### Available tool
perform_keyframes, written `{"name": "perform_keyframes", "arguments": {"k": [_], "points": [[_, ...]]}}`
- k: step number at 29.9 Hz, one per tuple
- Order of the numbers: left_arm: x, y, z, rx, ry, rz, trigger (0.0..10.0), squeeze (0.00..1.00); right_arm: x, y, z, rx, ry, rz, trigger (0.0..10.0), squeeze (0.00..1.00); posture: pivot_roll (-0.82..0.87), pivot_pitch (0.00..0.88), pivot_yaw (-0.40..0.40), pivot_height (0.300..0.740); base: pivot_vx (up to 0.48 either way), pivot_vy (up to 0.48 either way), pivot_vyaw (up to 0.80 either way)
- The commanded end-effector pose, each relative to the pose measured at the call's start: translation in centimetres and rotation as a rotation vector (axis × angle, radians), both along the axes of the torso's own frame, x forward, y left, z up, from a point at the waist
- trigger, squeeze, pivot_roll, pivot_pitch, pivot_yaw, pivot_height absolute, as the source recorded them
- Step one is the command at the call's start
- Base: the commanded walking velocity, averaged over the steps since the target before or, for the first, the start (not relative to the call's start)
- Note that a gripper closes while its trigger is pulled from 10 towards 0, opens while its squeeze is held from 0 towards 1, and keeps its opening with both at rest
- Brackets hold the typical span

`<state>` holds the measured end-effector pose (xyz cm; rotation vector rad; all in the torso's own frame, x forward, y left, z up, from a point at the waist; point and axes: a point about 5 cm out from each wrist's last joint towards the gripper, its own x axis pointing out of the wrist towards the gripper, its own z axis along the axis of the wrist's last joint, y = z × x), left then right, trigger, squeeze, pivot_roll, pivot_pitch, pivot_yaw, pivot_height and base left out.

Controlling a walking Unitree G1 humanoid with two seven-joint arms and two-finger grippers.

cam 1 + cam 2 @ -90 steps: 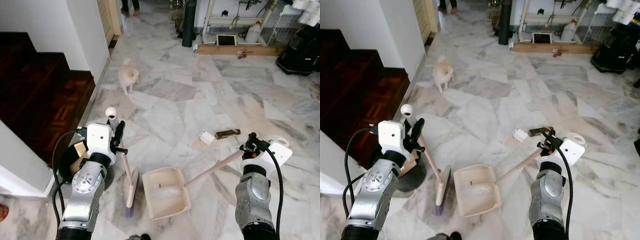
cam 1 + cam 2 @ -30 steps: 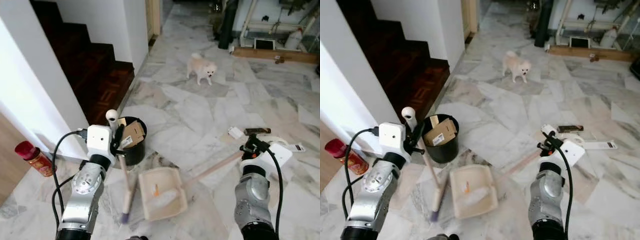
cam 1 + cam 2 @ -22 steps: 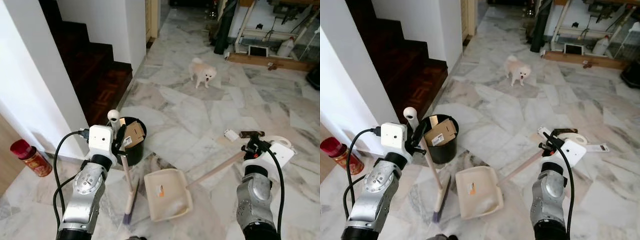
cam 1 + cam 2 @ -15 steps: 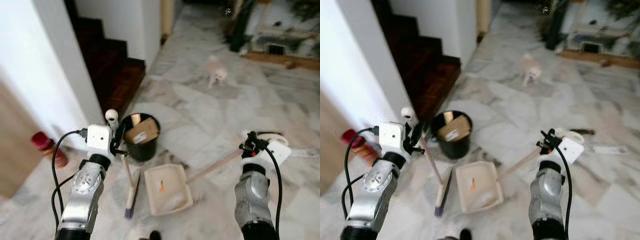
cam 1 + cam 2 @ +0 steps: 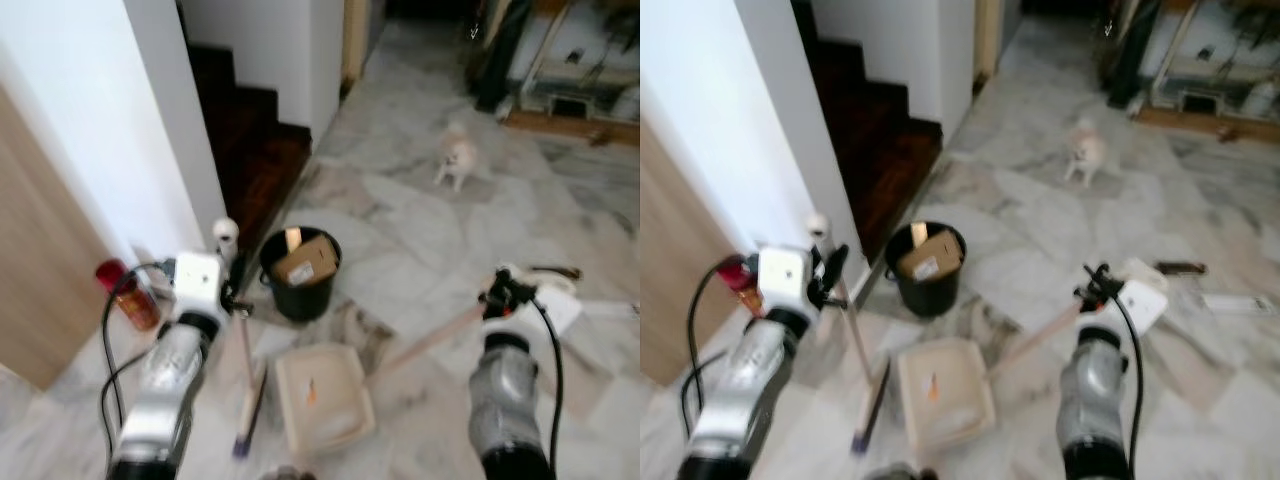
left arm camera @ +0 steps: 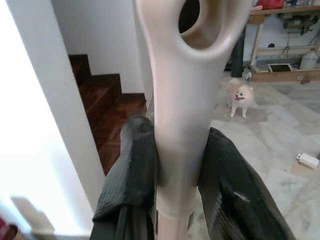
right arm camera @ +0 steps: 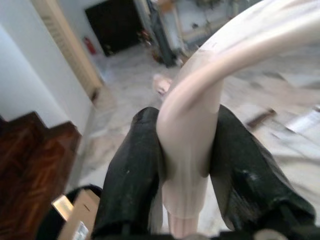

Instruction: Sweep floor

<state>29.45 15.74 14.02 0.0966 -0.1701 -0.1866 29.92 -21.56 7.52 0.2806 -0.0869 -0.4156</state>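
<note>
Sweeping is judged partly done: 1 small orange scrap lies in the dustpan [image 5: 322, 396], so some debris is collected but not yet tipped out.

Left to right: a red-capped jar [image 5: 128, 296] stands by the wall. The left tool [image 6: 172, 165] is clamped on the upper handle of the broom [image 5: 246, 372], 1 black finger pressed to each side of the shaft in the left wrist view; the brush head rests on the marble floor [image 5: 400, 250] just beside the dustpan. A black bin [image 5: 299, 272] holding cardboard stands just beyond the pan. The right tool [image 7: 186, 165] is clamped on the dustpan's long handle [image 5: 428, 339], which slopes down to the pan.

Judged left: tipping the pan into the bin, then sweeping the litter [image 5: 555, 271] lying on the floor near the right arm. A small dog [image 5: 458, 160] stands well apart, further back.

Both head views are motion-blurred. The scrap's identity, the litter's nature and any fine dust cannot be made out.
</note>
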Motion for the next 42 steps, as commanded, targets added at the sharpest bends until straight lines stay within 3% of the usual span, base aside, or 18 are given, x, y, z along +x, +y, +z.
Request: {"name": "perform_keyframes", "arguments": {"k": [1, 21, 28, 42], "points": [[0.0, 0.0, 0.9, 0.013, -0.043, 0.002, 10.0, 0.0, 0.4, -0.1, 0.9, -0.007, -0.039, -0.004, 10.0, 0.0, 0.06, 0.058, 0.018, 0.74, 0.262, 0.0, 0.0], [0.1, 0.0, 0.9, 0.02, -0.04, 0.012, 10.0, 0.0, 0.4, -0.1, 1.1, 0.0, -0.047, -0.004, 10.0, 0.0, 0.06, 0.067, 0.015, 0.74, 0.266, 0.0, 0.0], [0.1, 0.0, 0.6, 0.037, -0.025, 0.019, 10.0, 0.0, 0.9, -0.1, 2.5, 0.001, -0.099, 0.002, 10.0, 0.0, 0.06, 0.069, 0.013, 0.74, 0.0, 0.0, 0.0], [0.1, -0.1, 0.4, 0.028, -0.019, 0.027, 10.0, 0.0, 2.8, 0.7, 9.0, 0.002, -0.304, 0.031, 10.0, 0.0, 0.06, 0.068, 0.004, 0.74, 0.0, 0.0, 0.0]]}}
